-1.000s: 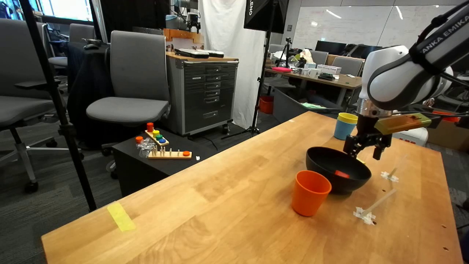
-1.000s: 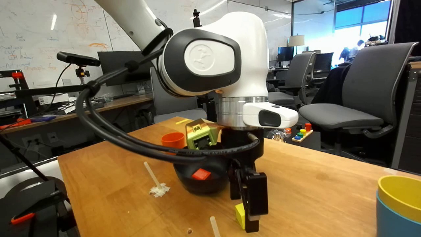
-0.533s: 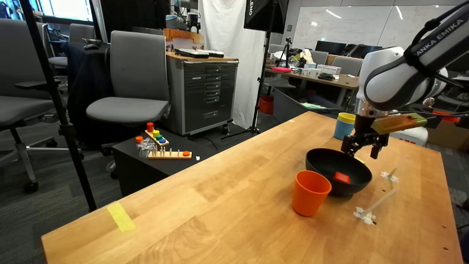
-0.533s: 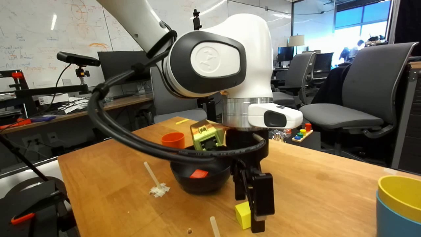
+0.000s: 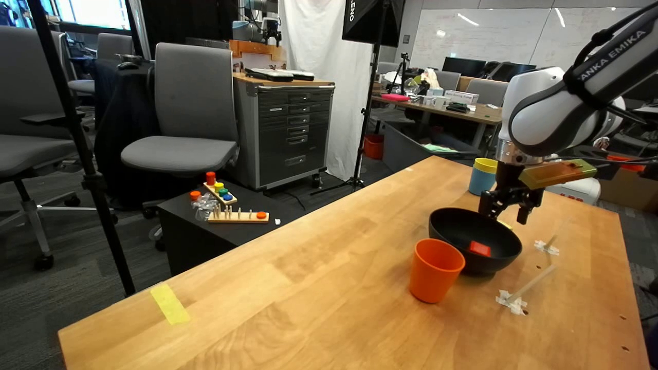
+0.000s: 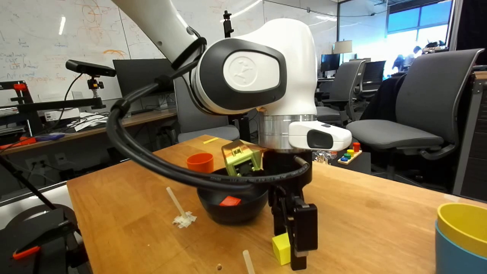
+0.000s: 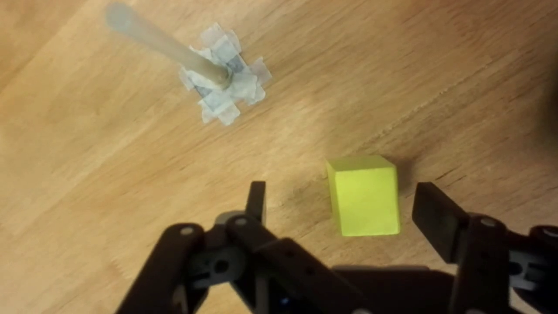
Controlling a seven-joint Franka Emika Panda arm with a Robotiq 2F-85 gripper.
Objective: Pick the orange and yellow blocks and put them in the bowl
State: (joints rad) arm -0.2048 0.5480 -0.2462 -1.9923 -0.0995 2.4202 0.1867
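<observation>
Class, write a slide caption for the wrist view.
Yellow block on a wooden table, seen between the fingers of the open gripper, with a rod and pale tape at upper left.

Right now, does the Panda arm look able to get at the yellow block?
Probably yes: in the wrist view the end effector is open, its fingers appear on either side of the yellow block, and nothing visible stands in between. The block looks nearer one finger, so realigning may help.
</observation>
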